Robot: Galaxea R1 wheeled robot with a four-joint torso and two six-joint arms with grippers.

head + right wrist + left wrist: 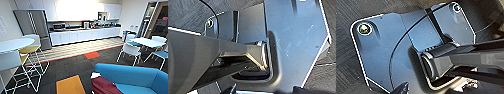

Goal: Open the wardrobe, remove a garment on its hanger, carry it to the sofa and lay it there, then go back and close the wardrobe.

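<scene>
Left claw: the left wrist view gives the robot's own dark plate and jointed bar over dark carpet; whether the fingers are spread or pressed together I cannot tell
Right claw: the right wrist view likewise gives plate, bar and carpet; state cannot be told; nothing seems held, as a judgement only
Garment's place: the garment (105, 85) lies on the sofa (130, 75), at its near left end, low and right of centre in the head view
Nearer arm: the right one, judged from the garment lying to the camera's right; no firmer than that
Long axis: seems to run from the sofa's front edge back toward the seat; too blurred to be sure
Garment's look: maroon body in a soft heap; a white patch at its upper edge, sleeve or collar, cannot tell which
Hanger: not made out
Stage: garment looks laid; no wardrobe is in view
Surroundings: orange carpet patch (70, 85) just left of the sofa; white chairs (131, 51) and table (147, 42) beyond; kitchen counter (85, 33) far across
</scene>
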